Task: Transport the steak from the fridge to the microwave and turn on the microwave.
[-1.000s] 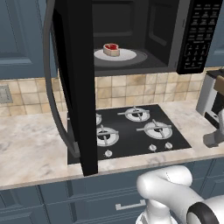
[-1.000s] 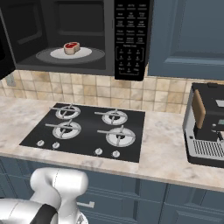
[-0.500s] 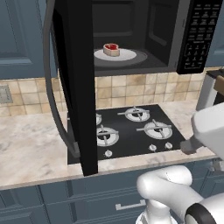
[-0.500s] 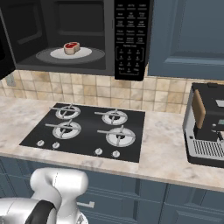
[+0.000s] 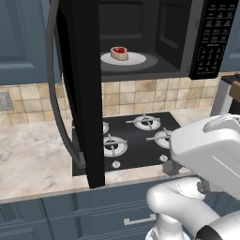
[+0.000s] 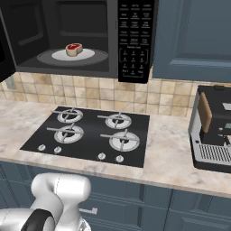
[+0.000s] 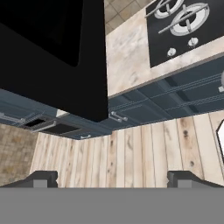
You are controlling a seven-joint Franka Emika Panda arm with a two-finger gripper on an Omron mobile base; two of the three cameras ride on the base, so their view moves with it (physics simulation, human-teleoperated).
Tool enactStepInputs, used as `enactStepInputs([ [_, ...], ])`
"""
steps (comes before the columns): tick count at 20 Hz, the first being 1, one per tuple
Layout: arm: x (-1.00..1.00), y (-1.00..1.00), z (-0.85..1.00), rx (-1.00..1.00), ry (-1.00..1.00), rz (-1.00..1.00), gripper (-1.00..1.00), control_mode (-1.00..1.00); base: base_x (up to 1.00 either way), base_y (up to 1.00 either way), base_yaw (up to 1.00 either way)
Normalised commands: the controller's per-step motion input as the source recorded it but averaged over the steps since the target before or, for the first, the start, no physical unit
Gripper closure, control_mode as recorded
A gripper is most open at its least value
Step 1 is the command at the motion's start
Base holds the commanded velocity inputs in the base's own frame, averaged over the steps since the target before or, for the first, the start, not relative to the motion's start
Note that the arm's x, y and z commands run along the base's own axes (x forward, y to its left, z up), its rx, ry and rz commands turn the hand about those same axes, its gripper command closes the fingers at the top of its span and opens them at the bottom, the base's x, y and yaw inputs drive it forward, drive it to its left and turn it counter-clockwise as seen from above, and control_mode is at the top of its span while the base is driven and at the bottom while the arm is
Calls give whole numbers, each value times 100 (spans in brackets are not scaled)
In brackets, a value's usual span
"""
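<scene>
Steak (image 5: pixel 119 52) on white plate (image 5: pixel 136 59), inside open microwave (image 6: pixel 135 40), upper centre of frame.
Long axis runs left-right. Claw (image 7: pixel 112 177) spread wide, empty, touching nothing, lower frame, above wooden floor (image 7: pixel 144 153).

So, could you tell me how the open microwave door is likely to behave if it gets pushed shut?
The microwave door looks tall, rigid and hinged at one side, so it would probably swing rather than flex. The steak sits well inside on its plate, so it likely stays undisturbed.
</scene>
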Motion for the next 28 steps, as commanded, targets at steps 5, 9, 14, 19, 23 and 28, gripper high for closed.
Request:
enactStepInputs([
  [5, -3, 19, -10, 0, 2, 3, -100, -100, 0, 0, 0],
  [9, -5, 17, -8, 0, 0, 2, -100, -100, 0, 0, 0],
  [14, 0, 18, -3, 0, 0, 0, -100, -100, 0, 0, 0],
  [19, 7, 30, 0, 4, 0, 0, -100, -100, 0, 0, 0],
  [23, 0, 28, 3, 15, 0, 0, -100, -100, 0, 0, 0],
  [28, -1, 28, 1, 15, 0, 0, -100, -100, 0, 0, 0],
])
